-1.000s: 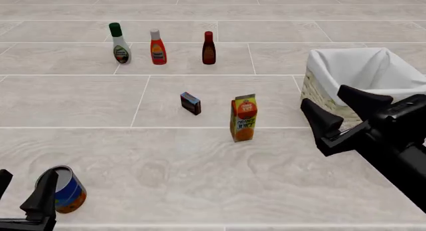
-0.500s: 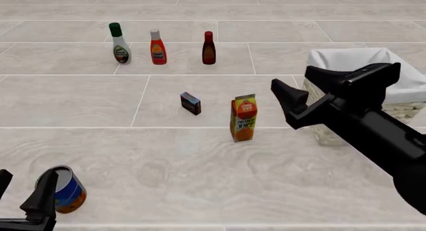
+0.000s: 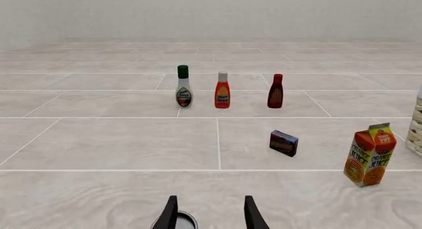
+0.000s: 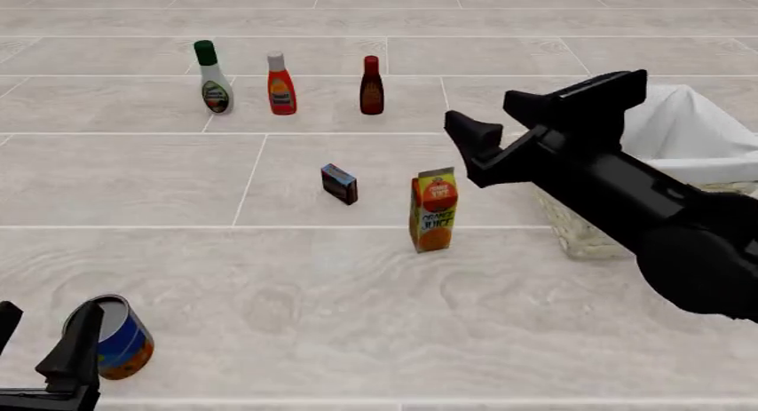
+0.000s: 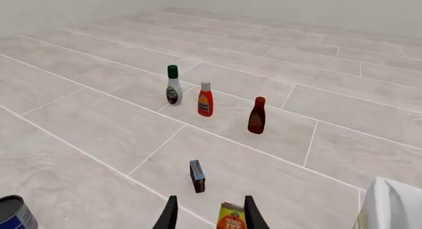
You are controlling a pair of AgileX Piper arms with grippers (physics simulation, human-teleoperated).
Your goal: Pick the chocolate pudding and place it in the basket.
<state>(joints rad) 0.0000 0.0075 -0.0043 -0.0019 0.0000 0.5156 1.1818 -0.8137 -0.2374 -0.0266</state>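
Observation:
The chocolate pudding [image 4: 339, 183] is a small dark brown carton standing alone mid-table; it also shows in the left wrist view [image 3: 283, 143] and the right wrist view [image 5: 196, 175]. At the right stands the basket [image 4: 698, 136], with a white liner over pale wicker and partly covered by my right arm. My right gripper [image 4: 485, 112] hovers open in the air, above and right of the pudding, with nothing between its fingers [image 5: 170, 214]. My left gripper [image 4: 42, 340] sits open and empty at the near left corner, far from the pudding.
An orange juice carton [image 4: 434, 209] stands just right of the pudding, under the right gripper. Three bottles line the back: white [image 4: 215, 78], red-orange [image 4: 280, 84] and dark red-brown [image 4: 371, 86]. A blue and orange can [image 4: 119, 335] stands beside the left gripper.
My right arm has swung left and farther from me, from beside the basket to above the juice carton, its gripper still open. The left arm and all objects have stayed still.

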